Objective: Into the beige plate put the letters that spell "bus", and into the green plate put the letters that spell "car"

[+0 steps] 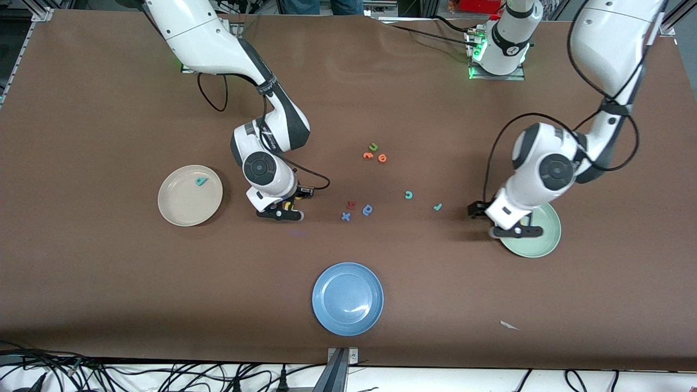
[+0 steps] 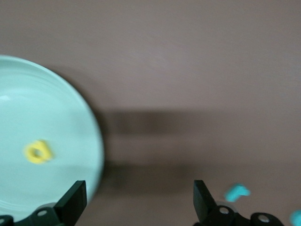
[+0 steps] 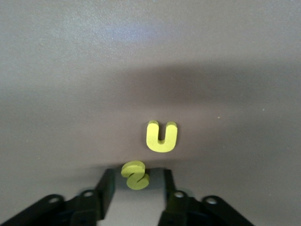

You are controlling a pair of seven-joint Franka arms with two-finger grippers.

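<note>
The yellow "s" [image 3: 135, 174] lies on the brown table [image 1: 109, 283] between the fingers of the right gripper [image 3: 136, 188], whose jaws stand narrow around it; whether the pads already press the foam cannot be told. The yellow "u" [image 3: 162, 136] sits just past the fingertips, close to the "s" but apart from it. The beige plate [image 1: 179, 215] rests beside this gripper toward the right arm's end of the table, with the teal "b" [image 1: 201, 181] lying in it. The left gripper [image 2: 138, 202] hangs over the edge of the green plate [image 1: 544, 247], its jaws spread wide and holding nothing. The yellow "a" [image 2: 37, 152] lies in that plate just beside one fingertip. The teal "r" [image 1: 437, 207] is on the table near this gripper, on the side away from the plate, and the teal "c" [image 1: 408, 194] lies a little past it. Between the two grippers lie a red letter [image 1: 351, 205], a blue looped letter [image 1: 367, 209] and a blue cross [image 1: 346, 216]. A blue plate [image 1: 348, 321] sits nearer the front camera than both grippers.
</note>
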